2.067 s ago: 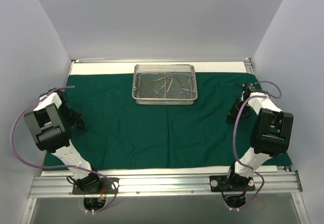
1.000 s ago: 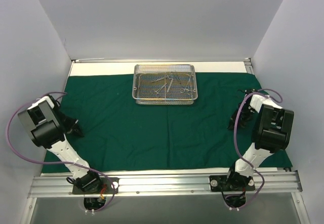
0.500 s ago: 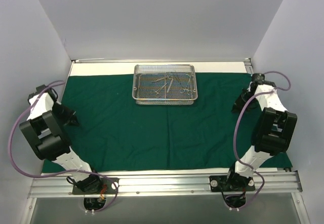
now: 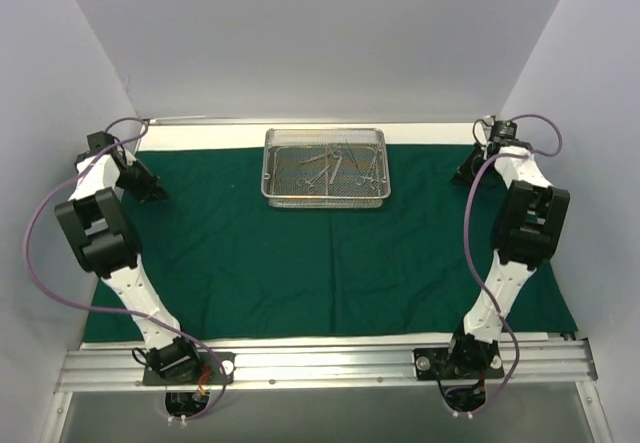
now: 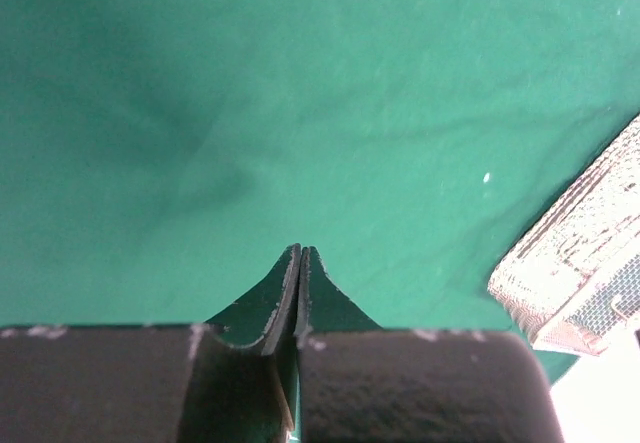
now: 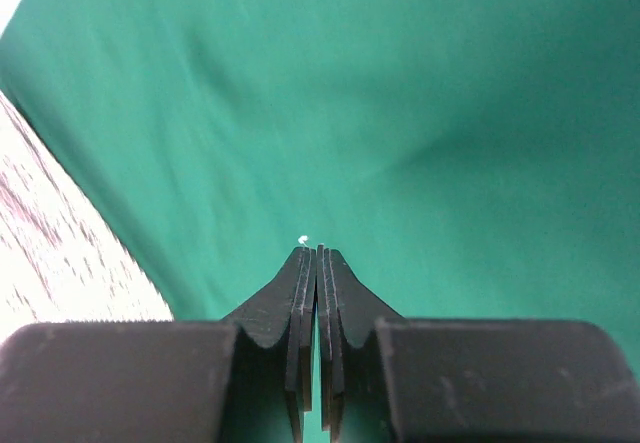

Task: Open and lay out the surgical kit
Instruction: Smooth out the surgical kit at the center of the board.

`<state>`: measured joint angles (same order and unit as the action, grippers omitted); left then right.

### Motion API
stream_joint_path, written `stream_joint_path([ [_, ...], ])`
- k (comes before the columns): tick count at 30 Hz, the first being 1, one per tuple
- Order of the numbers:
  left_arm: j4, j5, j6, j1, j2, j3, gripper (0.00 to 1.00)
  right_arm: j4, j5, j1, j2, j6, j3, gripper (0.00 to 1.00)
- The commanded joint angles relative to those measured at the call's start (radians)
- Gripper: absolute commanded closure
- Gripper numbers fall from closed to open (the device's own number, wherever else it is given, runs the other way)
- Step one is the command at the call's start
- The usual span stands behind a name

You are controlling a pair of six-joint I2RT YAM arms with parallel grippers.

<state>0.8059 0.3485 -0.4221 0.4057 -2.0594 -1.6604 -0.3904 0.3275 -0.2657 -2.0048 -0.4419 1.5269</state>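
The dark green cloth [image 4: 320, 253] lies spread flat over the table. On its far middle stands the silver wire-mesh tray [image 4: 323, 195], holding several slim steel instruments [image 4: 335, 163]. My left gripper [image 4: 152, 189] is near the cloth's far left corner, and in the left wrist view it [image 5: 299, 253] is shut with nothing between its jaws, over bare cloth [image 5: 300, 103]. A corner of the tray [image 5: 575, 263] shows at the right of that view. My right gripper [image 4: 466, 173] is near the far right corner. It [image 6: 318, 253] is also shut and empty, over green cloth [image 6: 400, 113].
A white table strip [image 4: 300, 129] runs behind the cloth's far edge. White walls close in on both sides and at the back. A metal rail [image 4: 320, 361] carries the arm bases at the near edge. A pale blurred surface [image 6: 50, 253] fills the right wrist view's left edge.
Both arms have swept from the cloth's side edges near mid-table up to its far corners. The tray and the cloth have stayed in place.
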Motion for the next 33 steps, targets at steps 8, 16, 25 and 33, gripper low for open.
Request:
stream_joint_path([
  [8,-0.08,0.106,0.034,-0.018,-0.249,-0.281,0.98,0.199,0.081,0.0,-0.224,-0.038,0.197,1.0],
  [16,-0.01,0.047,0.002,-0.019,-0.379,-0.453,0.98,0.23,0.099,-0.012,-0.296,-0.04,0.239,1.0],
  [25,0.098,-0.046,-0.021,-0.013,-0.484,-0.541,0.98,0.015,0.004,-0.047,-0.483,-0.017,0.443,1.0],
  [33,0.162,-0.065,0.012,0.002,-0.516,-0.622,0.98,-0.033,-0.015,-0.047,-0.534,0.014,0.535,1.0],
])
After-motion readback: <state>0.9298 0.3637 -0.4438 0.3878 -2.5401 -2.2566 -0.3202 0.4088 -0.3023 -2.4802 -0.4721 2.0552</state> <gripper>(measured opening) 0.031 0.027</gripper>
